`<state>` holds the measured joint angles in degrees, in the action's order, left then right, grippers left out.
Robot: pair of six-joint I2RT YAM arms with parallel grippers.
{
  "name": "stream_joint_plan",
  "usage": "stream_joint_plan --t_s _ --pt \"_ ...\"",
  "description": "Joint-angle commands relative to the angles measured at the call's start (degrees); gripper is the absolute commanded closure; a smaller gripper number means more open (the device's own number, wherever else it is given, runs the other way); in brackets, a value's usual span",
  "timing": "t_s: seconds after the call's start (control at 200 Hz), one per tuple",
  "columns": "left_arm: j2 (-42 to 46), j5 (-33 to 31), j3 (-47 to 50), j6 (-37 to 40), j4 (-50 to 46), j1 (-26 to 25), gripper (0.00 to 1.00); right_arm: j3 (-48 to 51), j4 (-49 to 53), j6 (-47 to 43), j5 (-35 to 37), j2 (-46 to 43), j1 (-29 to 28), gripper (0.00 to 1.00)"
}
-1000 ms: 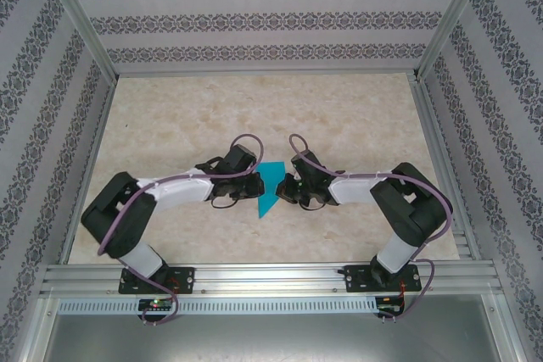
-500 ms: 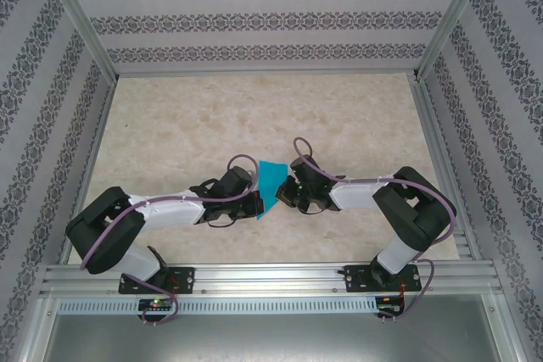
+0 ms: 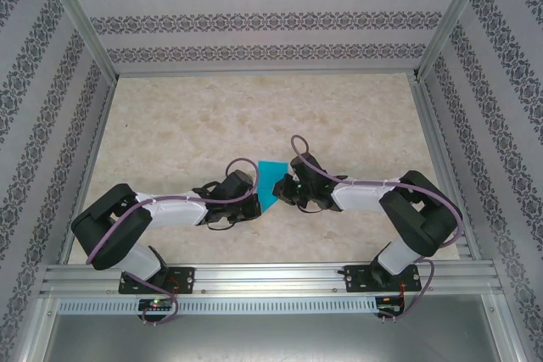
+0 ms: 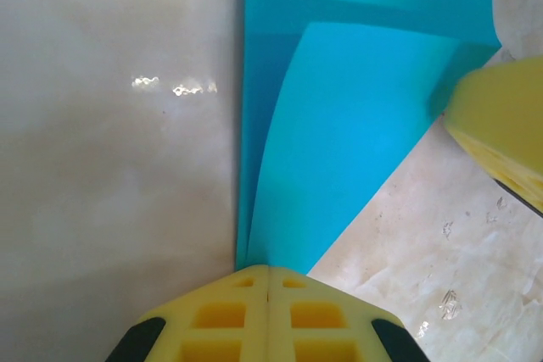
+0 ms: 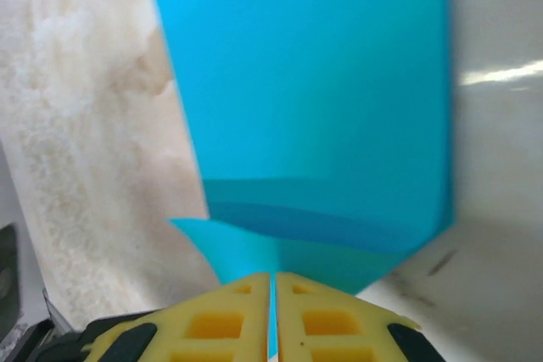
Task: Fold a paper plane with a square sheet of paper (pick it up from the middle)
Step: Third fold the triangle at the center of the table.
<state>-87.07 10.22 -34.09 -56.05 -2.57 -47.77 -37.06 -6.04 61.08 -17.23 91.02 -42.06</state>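
Over the last second the left arm has sunk lower and stretched flatter along the near rail [image 3: 271,275]. The sheet of paper [image 3: 271,179] now shows as a smaller teal patch than it did. Folded and creased, it sits beyond the middle of the rail, well in from it, over the marbled table [image 3: 170,125]. In the left wrist view it tapers to a point, with one flap curling up off a darker layer beneath.

The left gripper [image 4: 268,284] comes at it from the rail's left half. Its yellow fingers are pressed flat together, with the sheet's narrow tip running into the seam between them, so it is clenched on the paper. The right gripper [image 5: 272,287] reaches in from the rail's right half, a little farther from the rail than the left one. Its fingers are nearly together with a sliver of teal in the slit, not yet closed on the sheet's edge. In the left wrist view, one right finger [image 4: 501,129] meets the sheet's corner.
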Motion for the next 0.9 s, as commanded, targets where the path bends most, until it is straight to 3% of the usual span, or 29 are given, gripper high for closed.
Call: stream_joint_plan --t_s 0.0,0.525,0.729,0.894 --pt "-0.6 -2.6 -0.9 -0.1 -2.5 -0.7 1.0 -1.9 0.3 -4.0 -1.1 -0.6 -1.6 0.89" --pt "0.3 -1.4 -1.3 0.3 -0.6 -0.7 1.0 -4.3 -0.7 -3.6 -3.0 8.5 -3.7 0.95" --pt "-0.2 -1.5 -2.0 2.1 -0.1 -1.6 0.91 -4.2 -1.3 -3.8 -3.0 8.6 -3.7 0.95" --pt "-1.7 -4.5 -1.9 2.0 -4.1 -1.7 0.95 -4.1 -1.0 -5.0 -2.8 9.1 -3.6 0.96"
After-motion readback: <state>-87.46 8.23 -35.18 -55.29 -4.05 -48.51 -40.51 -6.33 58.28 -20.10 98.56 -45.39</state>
